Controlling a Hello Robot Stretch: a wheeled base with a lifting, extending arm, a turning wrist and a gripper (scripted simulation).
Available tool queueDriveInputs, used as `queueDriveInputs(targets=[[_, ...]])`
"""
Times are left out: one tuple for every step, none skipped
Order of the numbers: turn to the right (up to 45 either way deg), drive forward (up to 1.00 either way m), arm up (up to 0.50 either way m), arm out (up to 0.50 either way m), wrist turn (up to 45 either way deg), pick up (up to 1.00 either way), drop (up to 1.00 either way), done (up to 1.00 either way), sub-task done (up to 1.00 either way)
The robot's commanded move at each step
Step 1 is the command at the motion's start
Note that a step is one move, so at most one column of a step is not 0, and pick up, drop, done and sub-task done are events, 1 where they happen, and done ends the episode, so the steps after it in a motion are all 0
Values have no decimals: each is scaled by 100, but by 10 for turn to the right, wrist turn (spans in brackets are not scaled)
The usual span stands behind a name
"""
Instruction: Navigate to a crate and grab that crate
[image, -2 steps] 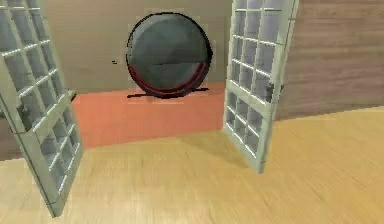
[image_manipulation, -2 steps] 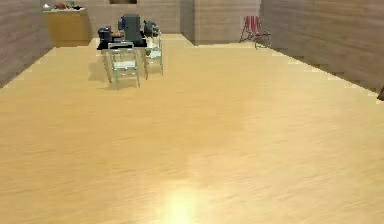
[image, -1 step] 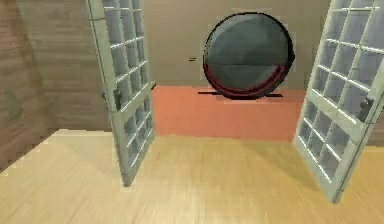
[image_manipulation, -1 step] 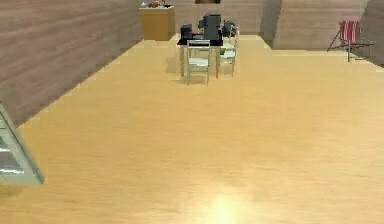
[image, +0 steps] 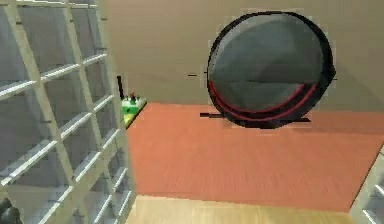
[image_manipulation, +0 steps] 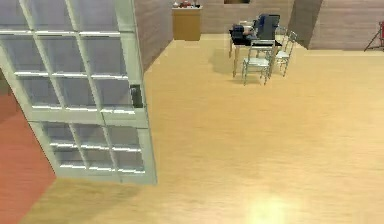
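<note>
In the forward view a white door (image: 50, 110) with many glass panes stands on the left. A red rug (image: 250, 150) covers most of the floor ahead. At the far side of the rug, by the brown wall (image: 160, 40), is a big round thing (image: 270, 70). It is dark grey inside with a red and black rim. A small green thing (image: 131, 103) sits far off, just right of the door. Near the bottom is a strip of wood floor (image: 230, 212).

In the arm side view the same kind of white door (image_manipulation: 80, 90) stands on the left, with a small dark handle (image_manipulation: 136, 96) on its right edge. A bit of red rug (image_manipulation: 20, 160) lies at the near left. A wide wood floor (image_manipulation: 250, 140) runs away to the far wall. Far off is a desk (image_manipulation: 262, 42) with dark things on it. Pale chairs (image_manipulation: 258, 62) stand around it. Left of the desk, by the far wall, is a brown cabinet (image_manipulation: 187, 22).

I cannot tell where the crate is. I cannot tell how the hand is, or what it has.
</note>
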Motion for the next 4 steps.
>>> queueDriveInputs(targets=[[-30,0,0,0,0,0,0,0,0],[0,100,0,0,0,0,0,0,0],[0,45,0,0,0,0,0,0,0],[-180,0,0,0,0,0,0,0,0]])
